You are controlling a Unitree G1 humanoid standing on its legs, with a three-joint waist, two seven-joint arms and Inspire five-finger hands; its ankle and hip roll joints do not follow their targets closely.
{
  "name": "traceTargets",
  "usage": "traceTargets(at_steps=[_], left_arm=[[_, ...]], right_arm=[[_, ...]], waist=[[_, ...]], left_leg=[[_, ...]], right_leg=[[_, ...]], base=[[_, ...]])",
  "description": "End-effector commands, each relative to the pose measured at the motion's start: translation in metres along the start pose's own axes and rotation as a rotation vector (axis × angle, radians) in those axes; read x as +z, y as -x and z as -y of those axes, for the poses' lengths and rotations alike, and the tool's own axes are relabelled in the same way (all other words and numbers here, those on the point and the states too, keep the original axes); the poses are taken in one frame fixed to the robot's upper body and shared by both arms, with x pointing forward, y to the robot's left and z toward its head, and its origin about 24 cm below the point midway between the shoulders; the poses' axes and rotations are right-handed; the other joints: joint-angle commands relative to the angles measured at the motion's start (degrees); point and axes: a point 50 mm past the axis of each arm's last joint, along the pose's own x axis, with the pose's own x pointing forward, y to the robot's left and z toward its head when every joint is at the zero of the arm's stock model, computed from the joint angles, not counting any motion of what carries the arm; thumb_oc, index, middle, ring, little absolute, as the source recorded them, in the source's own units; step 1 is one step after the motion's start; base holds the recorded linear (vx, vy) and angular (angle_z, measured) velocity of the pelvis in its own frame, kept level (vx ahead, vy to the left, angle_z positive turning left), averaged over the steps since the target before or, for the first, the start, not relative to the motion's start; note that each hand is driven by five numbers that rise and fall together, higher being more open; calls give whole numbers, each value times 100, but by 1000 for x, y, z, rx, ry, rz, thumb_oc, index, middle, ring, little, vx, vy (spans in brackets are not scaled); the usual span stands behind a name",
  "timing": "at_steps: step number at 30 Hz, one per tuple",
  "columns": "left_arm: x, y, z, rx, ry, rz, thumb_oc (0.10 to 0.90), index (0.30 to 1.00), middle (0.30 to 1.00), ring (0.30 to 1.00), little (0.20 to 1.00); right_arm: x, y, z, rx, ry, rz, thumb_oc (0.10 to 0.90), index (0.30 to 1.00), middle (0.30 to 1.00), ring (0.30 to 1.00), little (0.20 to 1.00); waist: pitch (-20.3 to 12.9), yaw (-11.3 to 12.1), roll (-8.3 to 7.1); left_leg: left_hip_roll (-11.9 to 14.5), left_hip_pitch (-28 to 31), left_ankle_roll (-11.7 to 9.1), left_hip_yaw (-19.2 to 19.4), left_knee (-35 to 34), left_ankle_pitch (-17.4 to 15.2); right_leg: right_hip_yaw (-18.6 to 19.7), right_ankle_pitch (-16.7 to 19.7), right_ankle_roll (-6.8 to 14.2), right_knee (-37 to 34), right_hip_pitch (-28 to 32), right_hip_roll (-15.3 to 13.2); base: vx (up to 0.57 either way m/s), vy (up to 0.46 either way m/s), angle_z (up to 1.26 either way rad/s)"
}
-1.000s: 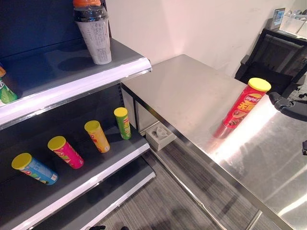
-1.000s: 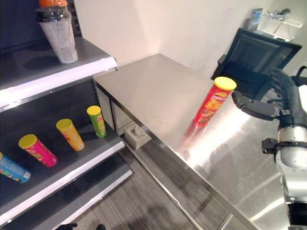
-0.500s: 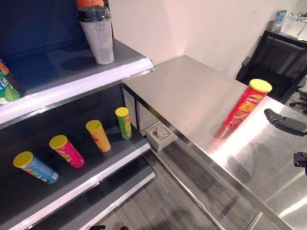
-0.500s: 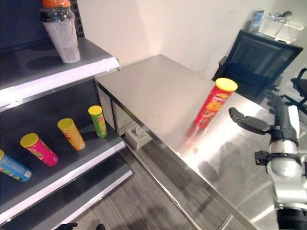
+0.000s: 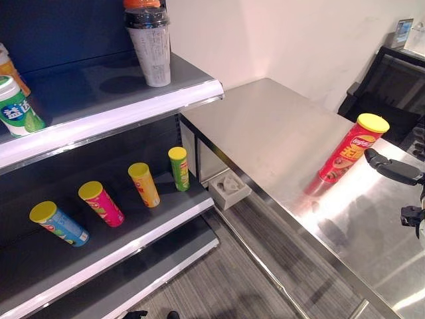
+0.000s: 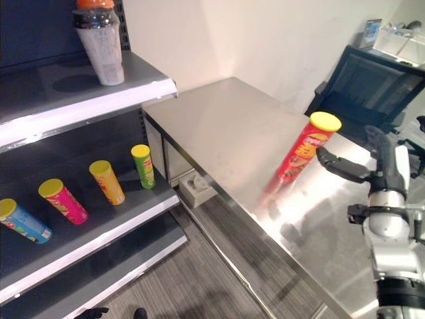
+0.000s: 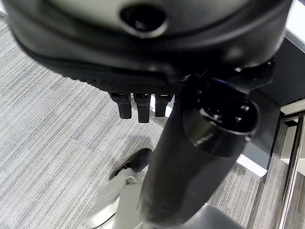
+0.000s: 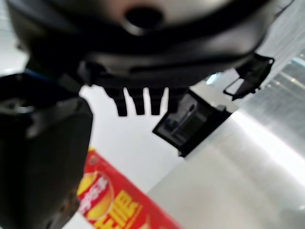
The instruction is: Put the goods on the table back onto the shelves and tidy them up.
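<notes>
- Left eye view: one red can [image 5: 352, 148] stands on the table [image 5: 279, 139]; four cans [image 5: 147, 185] lie on the shelf [image 5: 99, 249] at 8 o'clock.
- Right eye view: right hand [image 6: 345, 167], fingers spread, just beside the red can at 3 o'clock.
- Left wrist view: left hand [image 7: 138, 102] relaxed over the floor [image 7: 52, 138], holding nothing.

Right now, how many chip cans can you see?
5. A red can stands on the table. Four lie on the lower shelf: blue, pink, yellow, green. More may be hidden beyond the shelf's left edge.
</notes>
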Motion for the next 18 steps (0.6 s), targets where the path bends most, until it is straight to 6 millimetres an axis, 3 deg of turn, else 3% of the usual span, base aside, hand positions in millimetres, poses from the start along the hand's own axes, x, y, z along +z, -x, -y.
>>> traceTargets(at_steps=[1, 18], left_arm=[[22, -3, -7, 18, -58, 72, 800, 900, 900, 900, 900], [20, -3, -6, 16, -71, 65, 800, 900, 900, 900, 900]], right_arm=[[58, -26, 26, -156, -63, 215, 800, 900, 900, 900, 900], [63, -44, 13, -136, -23, 164, 800, 900, 900, 900, 900]], waist=[[-219, 222, -131], [-211, 340, -187]], left_leg=[[197, 153, -20, 42, 26, -788], [183, 116, -30, -37, 26, -769]], right_leg=[[17, -86, 301, 28, -264, -205], [-64, -75, 301, 28, -249, -211]], base=[[0, 0, 0], [4, 0, 1]])
